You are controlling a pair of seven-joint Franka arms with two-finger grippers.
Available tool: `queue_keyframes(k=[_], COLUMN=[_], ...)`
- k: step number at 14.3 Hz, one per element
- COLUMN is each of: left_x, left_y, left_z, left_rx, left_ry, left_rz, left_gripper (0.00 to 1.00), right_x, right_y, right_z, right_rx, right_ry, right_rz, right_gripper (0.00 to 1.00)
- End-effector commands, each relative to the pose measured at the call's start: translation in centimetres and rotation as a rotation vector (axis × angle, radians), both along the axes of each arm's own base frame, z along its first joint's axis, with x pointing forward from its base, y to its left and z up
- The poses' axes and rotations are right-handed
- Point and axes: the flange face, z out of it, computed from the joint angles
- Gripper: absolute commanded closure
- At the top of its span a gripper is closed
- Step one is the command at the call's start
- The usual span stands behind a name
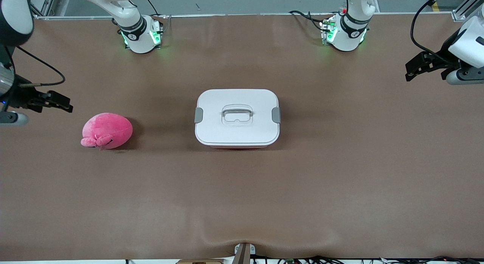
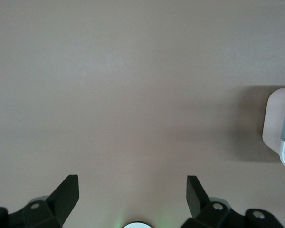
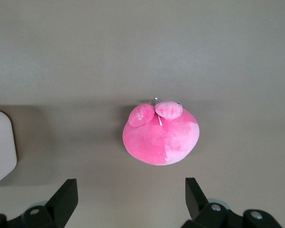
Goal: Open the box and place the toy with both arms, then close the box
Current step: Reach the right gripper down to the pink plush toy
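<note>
Two claws hang wide open and empty, one at each end of the brown counter (image 1: 242, 203), and neither touches anything. Between them, mid-counter, sits the box (image 1: 237, 118), its white lid on, a grey clip (image 1: 198, 115) at the end toward the right arm and its twin (image 1: 276, 115) at the end toward the left arm; both look latched, so I'd say nothing of the job has begun. With a clip facing each arm, it seems set up for the two to unlatch an end apiece. The toy (image 1: 107, 130) lies on the counter well apart from the box, toward the right arm's end and a touch nearer the front camera. The right claw (image 1: 60, 101) hovers high above it, its wrist view looking straight down on the plush, probably its pick. The left claw (image 1: 415, 68) waits over bare counter at its own end
</note>
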Motion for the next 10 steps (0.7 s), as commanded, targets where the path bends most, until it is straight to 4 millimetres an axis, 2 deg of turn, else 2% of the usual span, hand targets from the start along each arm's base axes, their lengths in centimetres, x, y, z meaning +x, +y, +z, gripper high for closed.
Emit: queue_keyframes(k=[1, 3, 7, 10], left_x=[0.4, 0.5, 0.5, 0.5], left_y=[0.1, 0.1, 0.0, 0.0], left_z=[0.5, 0.3, 0.2, 0.0], left_rx=[-0.008, -0.009, -0.009, -0.009], left_ry=[-0.007, -0.004, -0.001, 0.002], left_rz=[0.003, 0.003, 0.003, 0.004], left_gripper=[0.0, 0.0, 0.0, 0.0], right_x=[0.3, 0.3, 1.1, 1.5], right_y=[0.4, 1.2, 1.5, 2.8], right_z=[-2.3, -3.6, -6.1, -7.7], right_rx=[0.011, 0.012, 0.008, -0.005], right_ry=[-0.002, -0.009, -0.014, 0.014], right_rz=[-0.01, 0.002, 0.006, 0.032], right_gripper=[0.0, 0.0, 0.0, 0.0])
